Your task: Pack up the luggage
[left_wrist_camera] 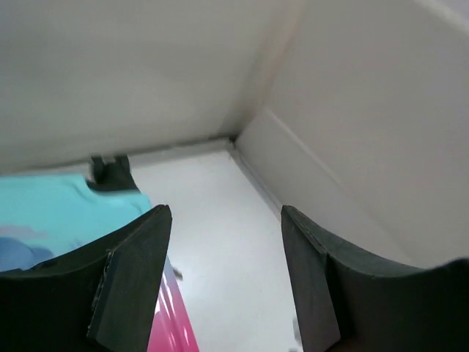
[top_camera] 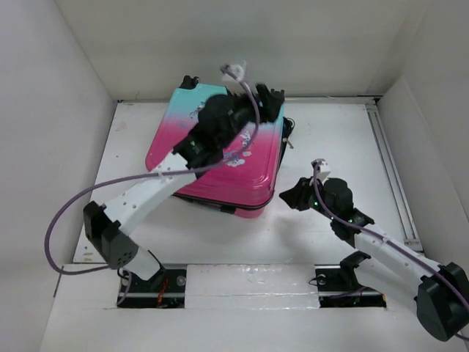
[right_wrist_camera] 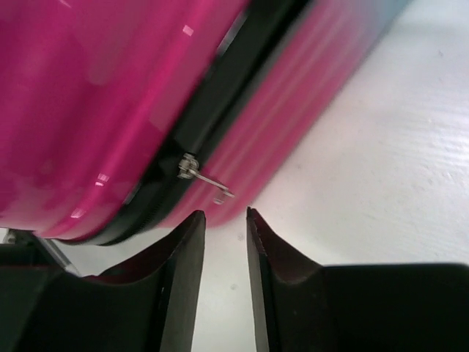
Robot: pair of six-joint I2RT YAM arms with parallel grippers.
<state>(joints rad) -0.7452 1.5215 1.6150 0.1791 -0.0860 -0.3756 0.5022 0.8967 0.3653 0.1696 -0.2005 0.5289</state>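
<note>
The left arm stretches from its base at the near edge diagonally over the small hard-shell suitcase with a pink-to-turquoise shell, which lies flat and closed on the white counter toward the back left. The arm's dark wrist is blurred above the turquoise end. The right arm bends in low from the right, its gripper just beside the suitcase's near right corner. Only the left wrist view shows that the left gripper has its 2 fingers spread wide with nothing between them, looking past the turquoise shell and a black wheel to the corner of the white walls. Only the right wrist view shows a silver zipper pull hanging from the black zipper trim, just beyond the right fingers, which stand narrowly apart and hold nothing. A lilac cable loops off the left arm.
</note>
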